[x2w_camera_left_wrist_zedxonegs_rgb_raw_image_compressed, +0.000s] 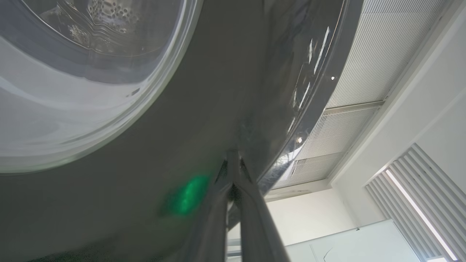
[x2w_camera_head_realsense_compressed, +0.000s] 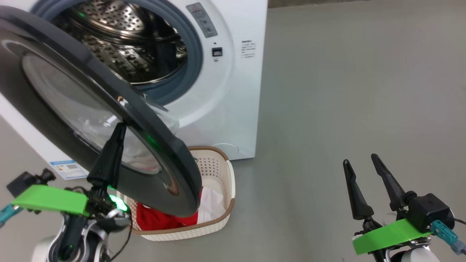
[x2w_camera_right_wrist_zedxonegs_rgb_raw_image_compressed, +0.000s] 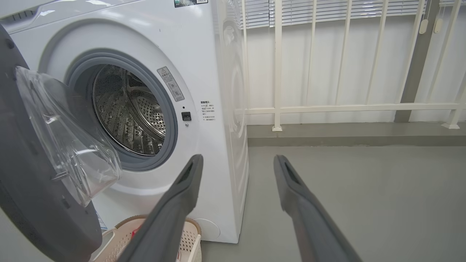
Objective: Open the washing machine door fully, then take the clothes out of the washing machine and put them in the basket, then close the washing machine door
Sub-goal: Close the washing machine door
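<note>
— Starting nearest, how do the two grippers stand?

— The left gripper (x2w_camera_head_realsense_compressed: 119, 127) has its fingers pressed together with nothing between them. It points upward, and its tip lies against the outer face of the washing machine door (x2w_camera_head_realsense_compressed: 164, 156). In the left wrist view the closed tip meets the glossy black rim, just beside the glass window (x2w_camera_left_wrist_zedxonegs_rgb_raw_image_compressed: 72, 91). The right gripper (x2w_camera_head_realsense_compressed: 360, 160) hangs at the lower right, well apart from the machine, over the bare grey floor (x2w_camera_head_realsense_compressed: 346, 91). Its fingers are spread wide and empty.

— And the door itself?

— It is swung out from the washing machine (x2w_camera_head_realsense_compressed: 225, 94) and stands partway open, tilted across the head view. In the right wrist view its clear bowl bulges toward the drum side. The door's lower edge hangs over the basket (x2w_camera_head_realsense_compressed: 218, 171) and hides part of it.

— Where is the basket?

— On the floor, just in front of the machine. The clothes (x2w_camera_head_realsense_compressed: 156, 220) lie inside it: a red piece, with a white piece beside it toward the right.

— What lies behind that?

— The machine's white front, with a grey rubber ring (x2w_camera_head_realsense_compressed: 194, 62) round the perforated steel drum (x2w_camera_head_realsense_compressed: 120, 43) and small printed labels to the right of the opening. Past the machine, the right wrist view shows a white railing (x2w_camera_right_wrist_zedxonegs_rgb_raw_image_compressed: 346, 108) along a pale wall.
</note>
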{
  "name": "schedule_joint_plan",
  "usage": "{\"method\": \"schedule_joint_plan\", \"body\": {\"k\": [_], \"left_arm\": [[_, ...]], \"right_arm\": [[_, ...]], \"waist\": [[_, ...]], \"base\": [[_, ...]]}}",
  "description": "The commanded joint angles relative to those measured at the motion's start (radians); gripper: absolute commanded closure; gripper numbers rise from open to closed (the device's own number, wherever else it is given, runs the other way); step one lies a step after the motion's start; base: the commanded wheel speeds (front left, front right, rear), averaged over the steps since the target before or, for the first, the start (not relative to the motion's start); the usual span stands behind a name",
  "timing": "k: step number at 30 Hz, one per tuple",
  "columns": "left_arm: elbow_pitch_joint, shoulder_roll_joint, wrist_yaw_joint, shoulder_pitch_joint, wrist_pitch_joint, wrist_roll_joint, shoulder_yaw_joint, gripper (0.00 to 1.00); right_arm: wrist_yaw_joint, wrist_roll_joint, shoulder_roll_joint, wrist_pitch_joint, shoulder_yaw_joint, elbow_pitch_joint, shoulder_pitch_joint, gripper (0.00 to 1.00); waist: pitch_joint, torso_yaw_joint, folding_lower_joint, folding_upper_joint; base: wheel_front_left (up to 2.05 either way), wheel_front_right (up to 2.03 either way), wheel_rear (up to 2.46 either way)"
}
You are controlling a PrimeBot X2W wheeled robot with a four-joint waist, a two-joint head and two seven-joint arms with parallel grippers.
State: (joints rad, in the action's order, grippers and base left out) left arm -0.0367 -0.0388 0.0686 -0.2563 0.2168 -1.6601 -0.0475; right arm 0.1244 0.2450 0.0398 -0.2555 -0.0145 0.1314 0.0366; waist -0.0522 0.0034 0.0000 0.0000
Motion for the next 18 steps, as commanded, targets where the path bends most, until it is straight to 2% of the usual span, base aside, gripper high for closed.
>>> {"method": "schedule_joint_plan", "body": {"k": [1, 18], "left_arm": [[-0.009, -0.011, -0.015, -0.063, -0.005, 0.001, -0.022, 1.00], [0.159, -0.011, -0.084, -0.262, -0.049, 0.006, -0.014, 1.00]], "right_arm": [[0.006, -0.006, 0.010, -0.006, -0.019, -0.029, 0.040, 0.00], [0.006, -0.002, 0.010, -0.006, -0.026, -0.040, 0.081, 0.00]], "waist": [[-0.024, -0.029, 0.0000, 0.0000], [-0.099, -0.081, 0.0000, 0.0000]], "base": [[0.00, 0.00, 0.00], [0.00, 0.00, 0.00]]}}
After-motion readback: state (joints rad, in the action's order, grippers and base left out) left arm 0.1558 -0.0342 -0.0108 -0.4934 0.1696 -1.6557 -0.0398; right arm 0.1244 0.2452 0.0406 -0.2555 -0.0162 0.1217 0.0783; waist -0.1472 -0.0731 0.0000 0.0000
